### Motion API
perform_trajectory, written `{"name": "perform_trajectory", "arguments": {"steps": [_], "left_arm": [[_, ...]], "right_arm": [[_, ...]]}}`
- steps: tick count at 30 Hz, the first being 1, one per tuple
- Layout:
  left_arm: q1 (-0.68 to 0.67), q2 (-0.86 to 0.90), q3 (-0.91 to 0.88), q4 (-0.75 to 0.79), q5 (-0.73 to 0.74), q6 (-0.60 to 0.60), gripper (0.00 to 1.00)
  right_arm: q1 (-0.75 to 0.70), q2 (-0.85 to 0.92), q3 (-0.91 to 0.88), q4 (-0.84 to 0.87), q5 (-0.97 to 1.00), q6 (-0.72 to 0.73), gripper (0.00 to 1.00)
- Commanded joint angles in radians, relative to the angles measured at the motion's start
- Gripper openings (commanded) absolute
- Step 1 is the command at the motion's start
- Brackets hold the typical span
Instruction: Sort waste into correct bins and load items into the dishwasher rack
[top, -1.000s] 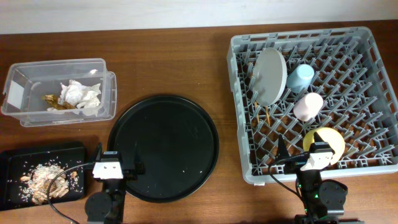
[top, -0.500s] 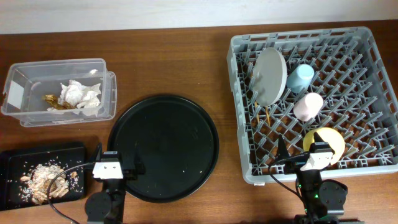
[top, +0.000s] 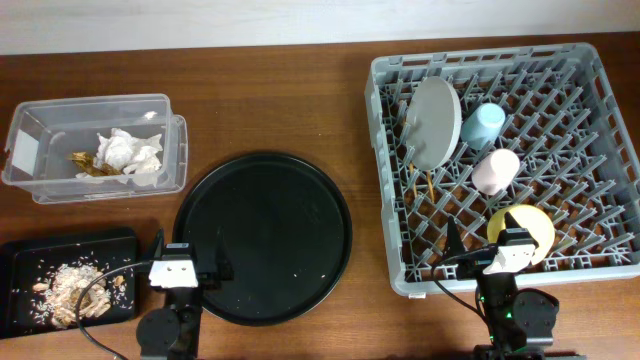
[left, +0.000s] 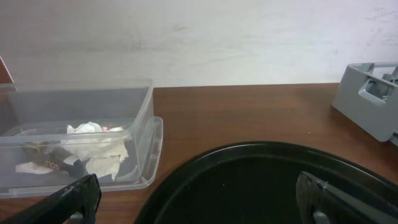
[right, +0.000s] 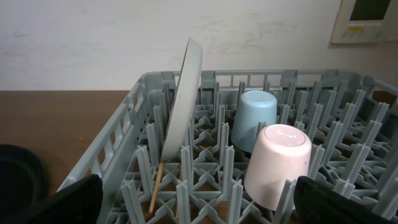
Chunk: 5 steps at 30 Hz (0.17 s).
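Nothing on the table has shifted over the last second, and both arms sit where they were at the bottom edge of the overhead view.

At the upper left, the clear box (top: 30, 165) holds the crumpled tissues (top: 128, 155) with brownish scraps. Below it, at the lower left corner, the shallow black tray (top: 20, 250) carries the heap of beige crumbs (top: 75, 285).

Just right of that tray is the left gripper (left: 198, 186), its fingers spread wide and holding nothing. The crumbs lie close on its left and the tissues are well up and to the left. Its fingertips reach over the near rim of the large round black tray (top: 265, 235) in the middle of the table.

The grey rack (top: 385, 180) fills the right side. The round plate (top: 436, 120) stands on edge at its upper left. The chopsticks (top: 430, 185) poke down through the lattice beneath the plate. The light-blue cup (top: 482, 124) sits upside down just right of the plate, and the pink cup (top: 496, 170) is also inverted, a little lower. The yellow bowl (top: 535, 228) rests near the rack's bottom edge.

At that edge is the right gripper (right: 198, 185), also wide open and empty. The bowl is just beside it and the cups and plate are farther up the rack.
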Motion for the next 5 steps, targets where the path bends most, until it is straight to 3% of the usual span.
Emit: {"name": "perform_trajectory", "arguments": {"steps": [1,5], "left_arm": [[0.008,-0.01,-0.008,0.0,0.018,0.023,0.99],[0.008,-0.01,-0.008,0.0,0.018,0.023,0.99]], "right_arm": [[-0.008,-0.008,-0.006,-0.004,0.009,-0.006,0.98],[-0.008,-0.008,-0.006,-0.004,0.009,-0.006,0.98]]}}
